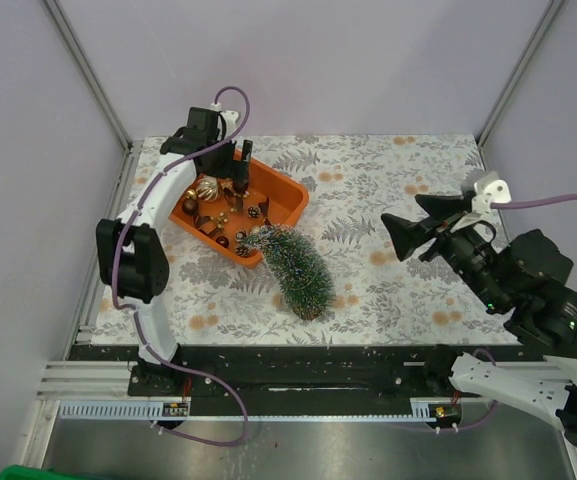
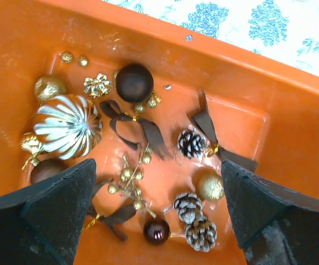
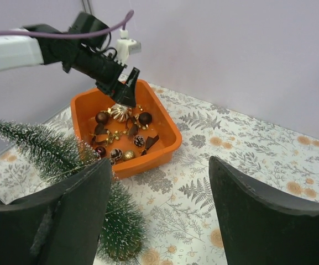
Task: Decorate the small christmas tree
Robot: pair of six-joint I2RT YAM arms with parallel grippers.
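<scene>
The small christmas tree [image 1: 293,268] stands upright on the patterned cloth, by the near corner of the orange tray [image 1: 290,186]. In the right wrist view the tree [image 3: 37,146] crosses the lower left. My left gripper [image 1: 230,165] hangs open over the tray, nothing between its fingers [image 2: 48,215]. Below it lie pine cones [image 2: 188,203], a gold glitter ball [image 2: 210,187], a small dark red ball [image 2: 156,231], a gold berry sprig [image 2: 129,179] and a striped gold ball [image 2: 68,126]. My right gripper [image 1: 408,235] is open and empty above the cloth, right of the tree.
The tray [image 3: 142,163] also holds a dark brown ball [image 2: 134,83], brown ribbon bows [image 2: 137,127] and a gold bow [image 2: 97,85]. Grey walls close in the table on three sides. The arm bases sit on a black rail [image 1: 298,375] at the near edge.
</scene>
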